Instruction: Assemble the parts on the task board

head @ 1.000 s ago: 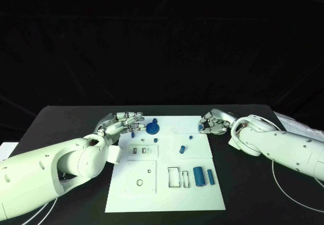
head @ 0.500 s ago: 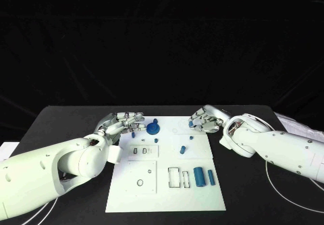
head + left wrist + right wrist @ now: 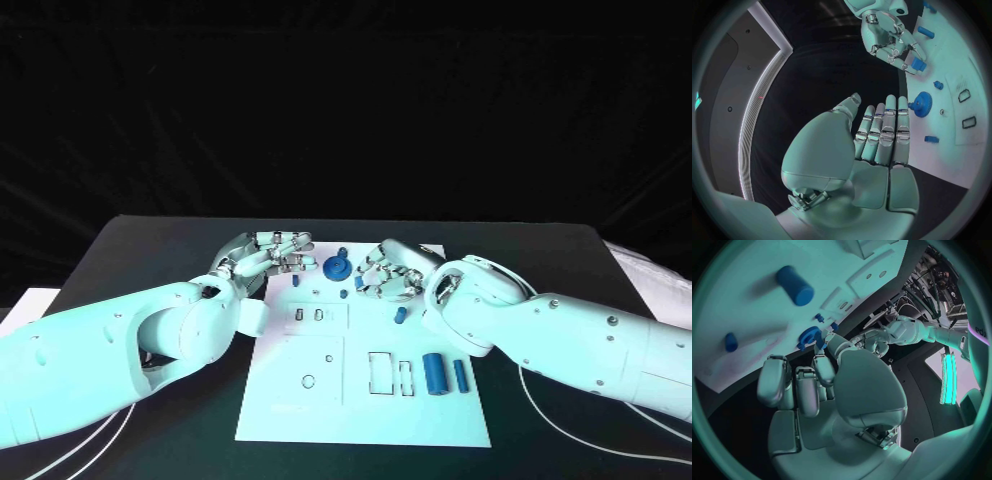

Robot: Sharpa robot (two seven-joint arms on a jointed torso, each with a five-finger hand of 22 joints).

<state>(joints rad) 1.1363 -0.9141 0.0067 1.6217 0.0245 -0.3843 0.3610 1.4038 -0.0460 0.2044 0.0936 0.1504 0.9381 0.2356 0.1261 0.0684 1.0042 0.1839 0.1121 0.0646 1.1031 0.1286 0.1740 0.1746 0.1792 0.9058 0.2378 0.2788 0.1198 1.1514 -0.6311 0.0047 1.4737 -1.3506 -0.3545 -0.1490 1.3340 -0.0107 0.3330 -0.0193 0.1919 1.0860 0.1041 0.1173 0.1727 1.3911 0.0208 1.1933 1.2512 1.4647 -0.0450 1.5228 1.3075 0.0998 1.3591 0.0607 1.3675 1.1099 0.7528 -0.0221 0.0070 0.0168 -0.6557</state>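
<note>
The board (image 3: 361, 400) is a smooth, matt white plate, plastic by the look of it. The blue parts, such as the gear (image 3: 338, 266) and the cylinder (image 3: 434, 373), look like matt moulded plastic. The worktop (image 3: 159, 250) is a dull black, unreflective surface. Both arms wear glossy white shells; the left hand (image 3: 271, 252) and right hand (image 3: 385, 276) have smooth silver segments with a satin sheen.

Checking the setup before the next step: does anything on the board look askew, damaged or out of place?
Nothing stands out. The board lies flat, the gear sits at its far end, and two cylinders lie side by side, loose, not yet assembled.
</note>
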